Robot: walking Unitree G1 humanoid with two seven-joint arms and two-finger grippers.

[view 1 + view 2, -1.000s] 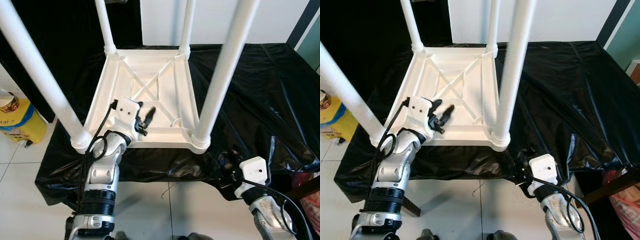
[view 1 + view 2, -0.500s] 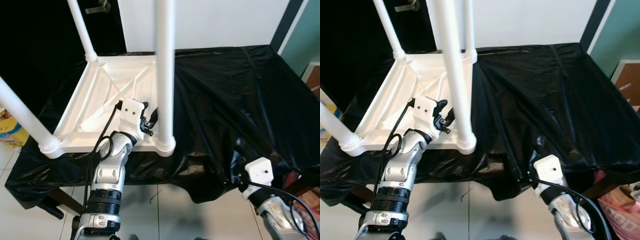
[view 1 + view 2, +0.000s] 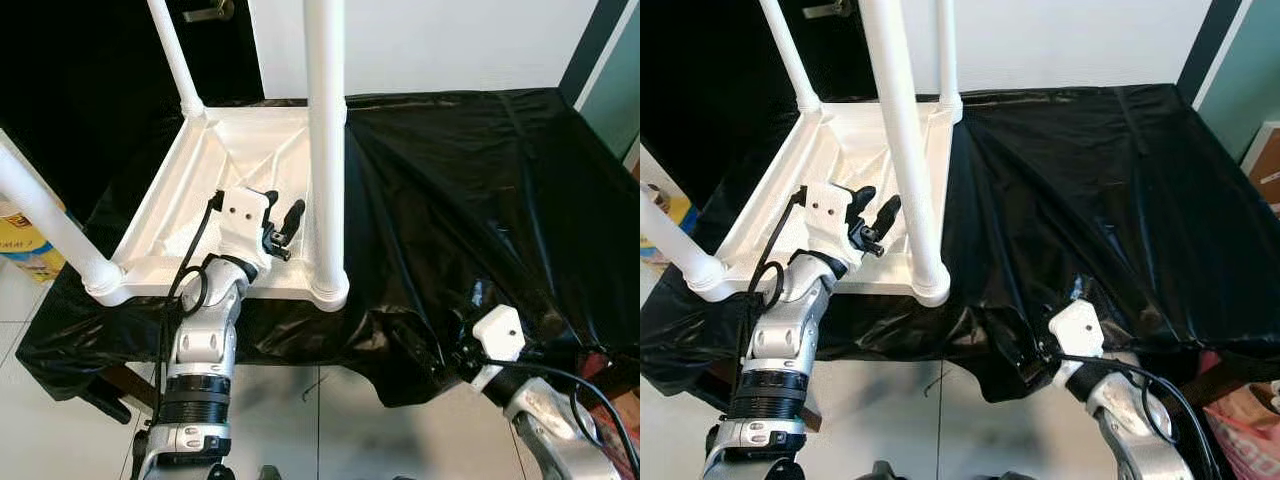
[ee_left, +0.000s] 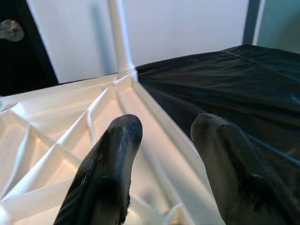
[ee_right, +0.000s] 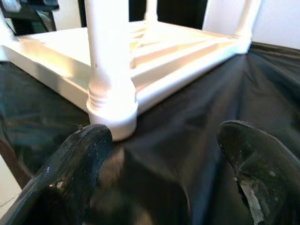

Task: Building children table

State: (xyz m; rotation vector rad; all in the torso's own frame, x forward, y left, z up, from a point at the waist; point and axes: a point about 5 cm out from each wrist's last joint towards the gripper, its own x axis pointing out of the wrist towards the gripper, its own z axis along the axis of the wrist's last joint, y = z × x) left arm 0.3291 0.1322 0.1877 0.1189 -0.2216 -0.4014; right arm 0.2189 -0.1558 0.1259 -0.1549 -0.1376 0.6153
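Note:
The white children's table [image 3: 190,215] lies upside down on the black-covered surface, its legs pointing up. The near right leg [image 3: 326,150] stands in its corner socket [image 5: 111,110]. My left gripper [image 3: 281,208] hovers over the ribbed underside just left of that leg, its two black fingers [image 4: 117,140] open and holding nothing. My right gripper [image 5: 166,133] sits low at the cloth's front edge, to the right of the table. It is open wide and faces the near leg's base.
Black sheeting [image 3: 470,170] covers the surface and hangs over the front edge. A yellow container [image 3: 25,245] stands on the tiled floor at the left. A cardboard box [image 3: 1265,165] and a pink bag [image 3: 1240,410] are at the right. Behind are a white wall and a dark door.
The whole view swung right since a second ago, so the camera moved. My left gripper has moved closer to the near leg. My right gripper has edged right, away from the table.

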